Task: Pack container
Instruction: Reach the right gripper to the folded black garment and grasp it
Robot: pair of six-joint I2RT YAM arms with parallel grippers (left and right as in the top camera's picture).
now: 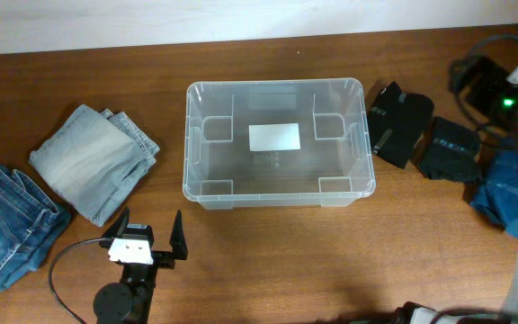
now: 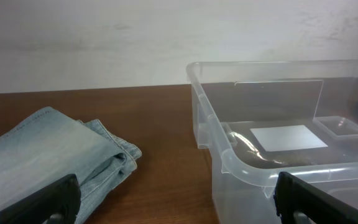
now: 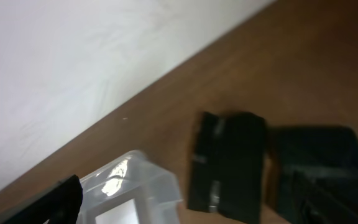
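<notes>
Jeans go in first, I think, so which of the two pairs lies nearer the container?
The lighter, faded pair. It is folded between the container and the darker pair, which lies at the far left.

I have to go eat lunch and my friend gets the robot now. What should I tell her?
Left gripper: open, empty, at the near table edge between the light folded jeans and the container.
Right gripper: looks open, empty, near the black clothes on the right.
Container: mid-table, nothing inside.
Done: nothing packed yet.
Left: everything, including the darker jeans and the blue cloth.
</notes>
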